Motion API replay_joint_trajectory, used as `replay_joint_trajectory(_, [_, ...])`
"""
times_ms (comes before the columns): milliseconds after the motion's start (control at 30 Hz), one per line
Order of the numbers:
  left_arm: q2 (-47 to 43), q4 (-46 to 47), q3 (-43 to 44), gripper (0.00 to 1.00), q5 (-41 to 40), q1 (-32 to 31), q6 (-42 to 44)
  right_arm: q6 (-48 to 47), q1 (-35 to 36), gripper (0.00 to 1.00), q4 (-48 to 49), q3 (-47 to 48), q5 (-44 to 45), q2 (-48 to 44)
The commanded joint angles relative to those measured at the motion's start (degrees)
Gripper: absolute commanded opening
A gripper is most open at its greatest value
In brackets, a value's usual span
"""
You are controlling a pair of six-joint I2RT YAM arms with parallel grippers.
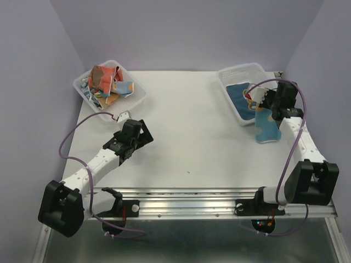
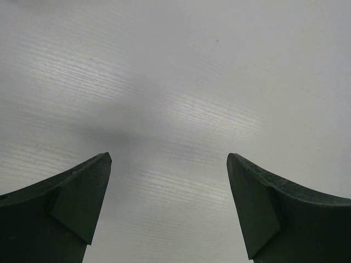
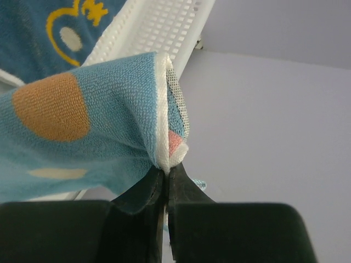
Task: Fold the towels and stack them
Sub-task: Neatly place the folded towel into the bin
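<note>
- Two arms (image 1: pixel 96 161) are bolted to one metal rail (image 1: pixel 192 194) at the near edge, and a purple cable (image 1: pixel 68 139) loops off each.
- The left gripper (image 2: pixel 169 159) hangs over bare table, its jaws spread wide with nothing between them.
- The right gripper (image 3: pixel 166 169) has its jaws pinched together on the white-hemmed corner of one light blue towel (image 3: pixel 104 126) with orange spots. The towel hangs down just in front of the right basket. Whether its lower edge touches the table cannot be told.
- There are two pale plastic baskets, both at the far side and well apart.
- The right basket (image 1: pixel 237 74) holds one dark blue towel (image 1: pixel 239 92) with a yellow pattern, lying flat.
- The left basket (image 1: pixel 140 97) holds a crumpled heap of towels (image 1: pixel 107 82) in orange, red and blue. Their number cannot be told.
- The table (image 1: pixel 192 126) is plain white and matte.
- Pale lilac walls (image 1: pixel 192 33) close it in on three sides.
</note>
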Motion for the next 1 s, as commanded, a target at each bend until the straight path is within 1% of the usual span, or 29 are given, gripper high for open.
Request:
replay_joint_trajectory(0, [-0.4, -1.5, 2.9, 0.99, -3.2, 0.6, 0.5, -2.1, -0.4, 0.01, 11.2, 3.6, -1.9, 2.4])
replay_joint_trajectory(33, [-0.5, -1.4, 3.0, 0.99, -3.4, 0.8, 0.5, -1.8, -0.4, 0.01, 12.9, 3.7, -1.8, 3.4])
replay_joint_trajectory(133, [-0.3, -1.7, 3.4, 0.99, -3.9, 0.9, 0.5, -1.8, -0.4, 0.01, 17.1, 3.3, -6.9, 5.0])
replay_joint_trajectory(267, [0.3, -2.0, 3.6, 0.99, -4.1, 1.4, 0.3, 2.7, -0.4, 0.01, 21.8, 4.9, -11.3, 7.3])
replay_joint_trajectory(433, [1.1, -2.1, 3.6, 0.99, -4.4, 2.0, 0.2, 4.1, 0.2, 0.01, 22.8, 6.4, -13.6, 10.6])
replay_joint_trajectory(600, [1.8, -2.2, 3.9, 0.99, -4.4, 2.7, 0.2, 6.0, 0.4, 0.01, 26.6, 7.3, -14.7, 14.9])
replay_joint_trajectory(867, [3.6, -2.4, 3.9, 0.99, -4.6, 3.7, -0.2, 6.0, 0.5, 0.01, 28.8, 9.4, -17.9, 21.0])
replay_joint_trajectory(967, [4.8, -2.9, 4.4, 0.99, -5.0, 4.0, -0.2, 6.6, 0.5, 0.01, 30.3, 10.7, -20.5, 22.6])
